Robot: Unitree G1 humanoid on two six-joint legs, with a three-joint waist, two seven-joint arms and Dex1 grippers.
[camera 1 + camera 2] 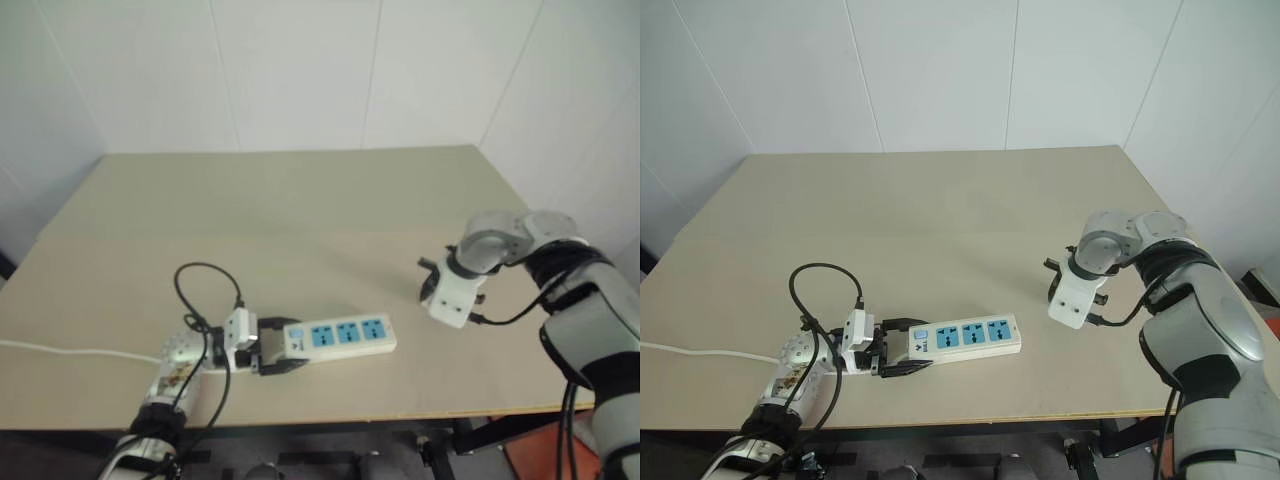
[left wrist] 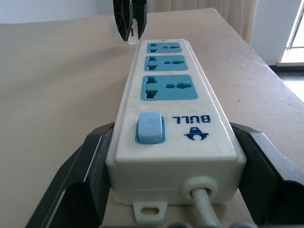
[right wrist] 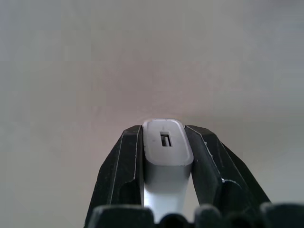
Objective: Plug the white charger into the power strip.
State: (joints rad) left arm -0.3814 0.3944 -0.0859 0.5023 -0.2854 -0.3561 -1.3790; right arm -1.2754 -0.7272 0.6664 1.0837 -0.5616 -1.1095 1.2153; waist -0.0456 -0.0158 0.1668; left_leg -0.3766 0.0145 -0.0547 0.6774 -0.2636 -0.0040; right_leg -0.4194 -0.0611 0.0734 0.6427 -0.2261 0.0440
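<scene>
power strip (image 1: 340, 336) on table (image 1: 300, 200) near front edge — left gripper (image 1: 268, 352) at its left end, right gripper (image 1: 432, 285) well apart to its right

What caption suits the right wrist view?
Right pincer shut on the charger, its port end facing out, above the bare table.

A beige tabletop (image 1: 300, 200) fills the middle of the scene, set against a white panelled wall (image 1: 300, 70). Near its front edge lies the power strip (image 1: 338, 337), a cream-white bar with 3 blue sockets in a row, lying nearly parallel to that edge. The left tool (image 1: 272, 346) grips the strip's left end, 1 black finger on each long side. A black cable (image 1: 205, 290) loops up above the left wrist. A thin white cord (image 1: 60, 350) runs off toward the left edge. Well apart on the right, the right tool (image 1: 432, 283) hangs above the tabletop, pointing steeply down.
</scene>
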